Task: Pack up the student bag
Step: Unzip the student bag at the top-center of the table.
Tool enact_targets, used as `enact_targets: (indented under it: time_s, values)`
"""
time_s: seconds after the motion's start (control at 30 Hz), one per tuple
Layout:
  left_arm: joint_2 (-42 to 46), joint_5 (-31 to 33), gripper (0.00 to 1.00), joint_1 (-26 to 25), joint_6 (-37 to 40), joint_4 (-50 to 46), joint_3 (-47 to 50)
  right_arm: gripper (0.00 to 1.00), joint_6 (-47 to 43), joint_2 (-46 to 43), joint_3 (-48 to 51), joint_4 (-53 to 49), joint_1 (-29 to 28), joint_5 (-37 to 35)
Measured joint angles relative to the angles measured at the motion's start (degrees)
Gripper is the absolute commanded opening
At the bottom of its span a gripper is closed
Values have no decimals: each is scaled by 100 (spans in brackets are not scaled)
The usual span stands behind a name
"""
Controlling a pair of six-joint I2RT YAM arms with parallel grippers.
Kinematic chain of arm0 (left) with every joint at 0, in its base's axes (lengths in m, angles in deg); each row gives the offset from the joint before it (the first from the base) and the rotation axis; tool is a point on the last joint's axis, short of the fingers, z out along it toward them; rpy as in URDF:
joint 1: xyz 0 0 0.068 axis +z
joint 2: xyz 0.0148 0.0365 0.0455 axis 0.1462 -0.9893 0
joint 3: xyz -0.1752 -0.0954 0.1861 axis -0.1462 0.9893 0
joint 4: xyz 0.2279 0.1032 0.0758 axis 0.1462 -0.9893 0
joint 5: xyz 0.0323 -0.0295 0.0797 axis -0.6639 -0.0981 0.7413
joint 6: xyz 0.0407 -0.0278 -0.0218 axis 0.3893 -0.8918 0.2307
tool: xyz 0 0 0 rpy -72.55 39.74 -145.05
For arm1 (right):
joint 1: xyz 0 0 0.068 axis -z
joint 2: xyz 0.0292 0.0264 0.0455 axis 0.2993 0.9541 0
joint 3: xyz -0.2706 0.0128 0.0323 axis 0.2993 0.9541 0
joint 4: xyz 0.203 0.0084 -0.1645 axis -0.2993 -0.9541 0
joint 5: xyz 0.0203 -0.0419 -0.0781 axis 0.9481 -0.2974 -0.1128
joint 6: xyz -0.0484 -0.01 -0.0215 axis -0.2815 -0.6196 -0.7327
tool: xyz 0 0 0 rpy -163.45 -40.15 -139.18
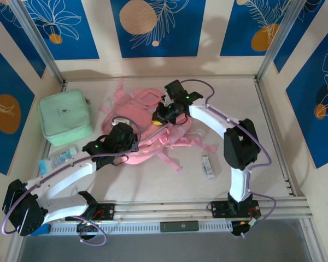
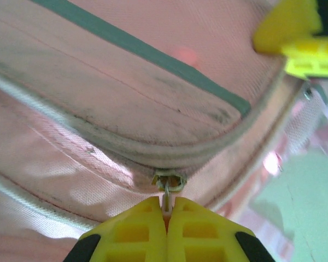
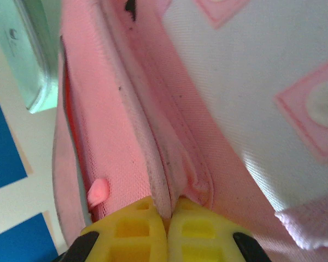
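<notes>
Student bag [image 1: 132, 109] lies mid-table; left gripper [image 2: 167, 218] is clamped on its zip pull [image 2: 168, 182] and right gripper [image 3: 167, 210] pinches a piped seam [image 3: 153, 164], so best draw the pull along the track against taut fabric.

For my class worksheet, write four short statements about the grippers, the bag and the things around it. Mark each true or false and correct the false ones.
1. The left gripper is shut on the zip pull of the bag. True.
2. The right gripper hangs open, holding nothing. False: it is shut on a seam edge of the bag.
3. The green case lies to the left of the bag. True.
4. The white stick lies on top of the bag. False: it lies on the table, to the right of the bag, not on it.
</notes>
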Motion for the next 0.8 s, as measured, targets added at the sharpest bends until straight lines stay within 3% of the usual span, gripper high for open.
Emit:
enact_targets:
  time_s: [0.1, 0.17, 0.3, 0.4, 0.63, 0.8]
  values:
    - [-116, -142, 0, -149, -127, 164, 46, 0, -448, 337, -490, -348, 35, 7]
    - [-382, -129, 0, -326, -205, 192, -66, 6, -673, 468, -752, -586, 87, -13]
    - [-1056, -87, 0, -603, -278, 188, -553, 40, -918, 595, -1067, -868, 267, -136]
    - [-1152, -28, 0, -654, -302, 127, -708, 52, -929, 511, -1058, -782, 428, -240]
    - [-1154, 59, 0, -654, -302, 28, -756, 49, 114, -719, 894, 168, 446, 142]
    - [-1154, 52, 0, -654, -299, 46, -739, 48, 1034, -940, 1674, 964, 96, 326]
